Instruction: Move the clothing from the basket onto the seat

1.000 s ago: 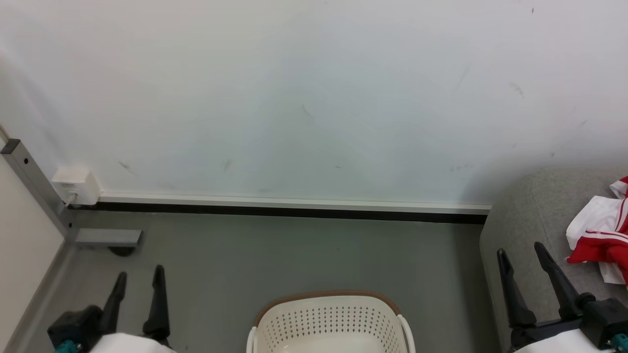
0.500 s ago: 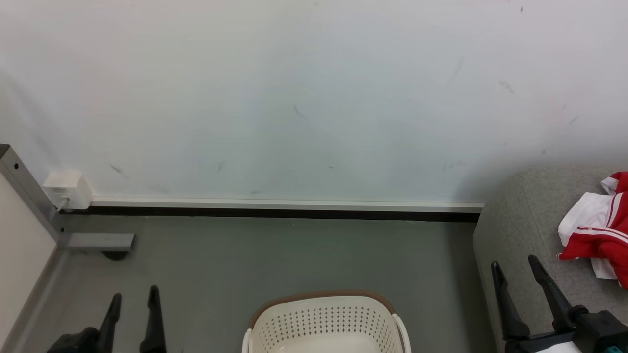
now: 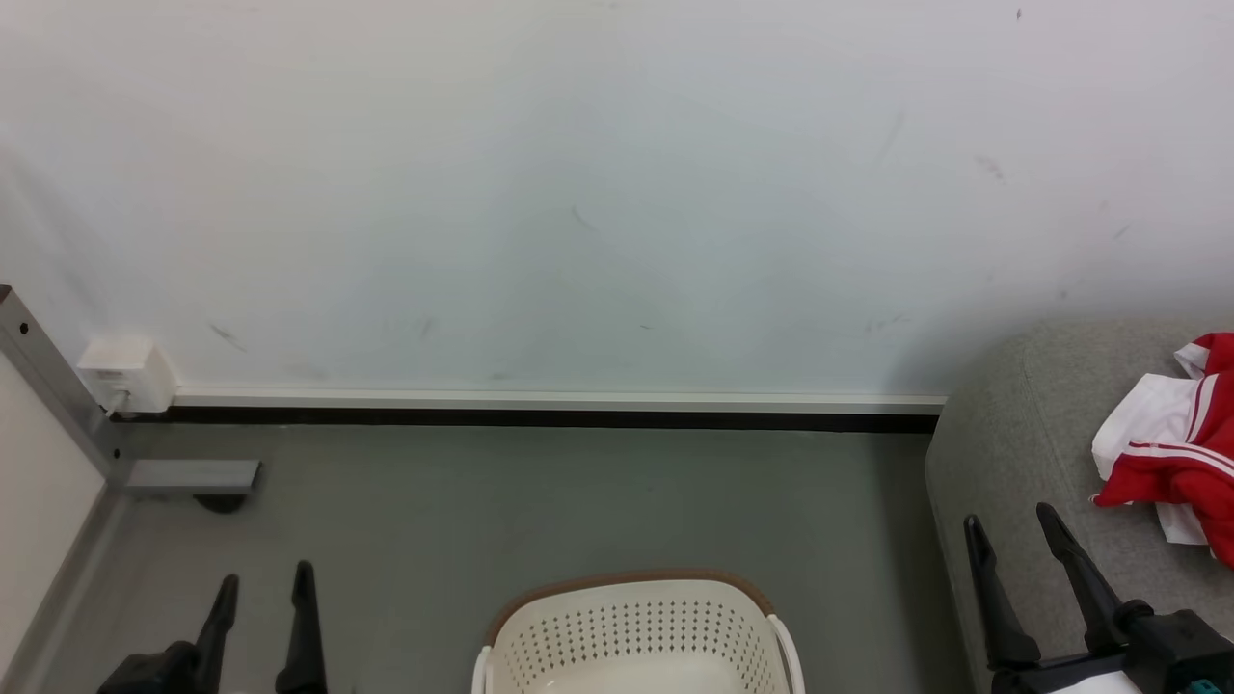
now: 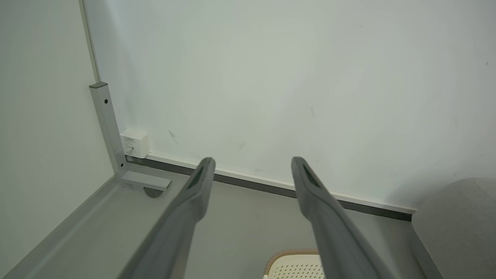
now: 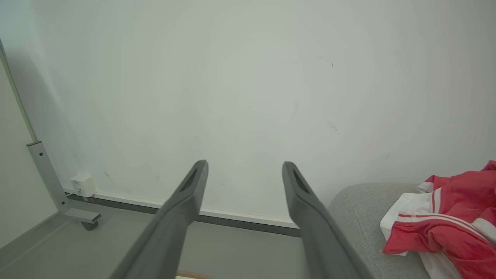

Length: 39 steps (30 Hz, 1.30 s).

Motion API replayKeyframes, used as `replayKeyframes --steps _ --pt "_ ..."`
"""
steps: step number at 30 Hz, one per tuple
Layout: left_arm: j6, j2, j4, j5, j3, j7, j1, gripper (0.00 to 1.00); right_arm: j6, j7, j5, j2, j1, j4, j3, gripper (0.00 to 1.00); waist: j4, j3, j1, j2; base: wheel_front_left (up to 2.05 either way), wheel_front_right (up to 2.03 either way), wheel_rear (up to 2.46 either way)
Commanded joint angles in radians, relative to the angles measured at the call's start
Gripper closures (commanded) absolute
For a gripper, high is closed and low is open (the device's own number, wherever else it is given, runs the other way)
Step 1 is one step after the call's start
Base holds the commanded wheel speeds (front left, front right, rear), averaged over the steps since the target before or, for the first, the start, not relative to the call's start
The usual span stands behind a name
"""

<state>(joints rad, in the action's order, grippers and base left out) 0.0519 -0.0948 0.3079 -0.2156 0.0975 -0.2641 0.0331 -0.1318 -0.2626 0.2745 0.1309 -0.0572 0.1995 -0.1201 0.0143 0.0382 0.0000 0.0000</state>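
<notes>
The grey floor [image 3: 540, 501] is carrying the basket [image 3: 636, 636] (cream, brown-rimmed) and, to the right, the seat [image 3: 1022, 434]; the clothing [image 3: 1166, 477] is lying crumpled on the seat, well apart from the basket.

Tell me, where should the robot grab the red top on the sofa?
Probably the bunched red fold at the left edge of the clothing. It puckers up off the seat, so it should be easy to pinch. Come down from above with the open right gripper, which is nearest.

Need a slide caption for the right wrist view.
Open right end effector faces the wall; red clothing lies on the grey sofa.
</notes>
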Motion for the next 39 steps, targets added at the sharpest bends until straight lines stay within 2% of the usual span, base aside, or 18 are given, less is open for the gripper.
replayKeyframes --steps 1,11,12,17,39 --pt "0.002 0.002 0.000 0.006 0.007 0.000 0.007 0.00 0.002 -0.003 0.004 0.006 -0.003 0.006 0.001 0.00 -0.001 0.000 0.0000 0.0000 0.00 0.00 0.00" --pt "0.023 0.020 0.006 0.031 0.031 0.000 0.015 0.00 0.002 -0.003 0.009 0.005 -0.008 0.015 -0.001 0.00 -0.004 0.000 0.0000 0.0000 0.00 0.00 0.00" --pt "0.022 0.020 0.005 0.026 0.029 0.000 0.007 1.00 0.000 0.000 0.008 0.000 -0.001 0.013 -0.002 1.00 -0.005 0.000 0.0000 0.0000 0.00 0.00 0.00" --pt "0.021 0.034 0.047 0.014 0.027 0.007 -0.012 1.00 0.000 0.010 0.020 -0.012 0.024 0.048 -0.005 1.00 -0.005 -0.001 0.0000 0.0000 0.00 0.00 0.00" --pt "0.038 0.036 0.015 -0.381 0.024 0.111 0.017 1.00 0.000 0.109 0.394 -0.027 -0.002 0.047 0.058 1.00 -0.007 -0.007 0.0000 0.0000 0.00 0.00 0.00"
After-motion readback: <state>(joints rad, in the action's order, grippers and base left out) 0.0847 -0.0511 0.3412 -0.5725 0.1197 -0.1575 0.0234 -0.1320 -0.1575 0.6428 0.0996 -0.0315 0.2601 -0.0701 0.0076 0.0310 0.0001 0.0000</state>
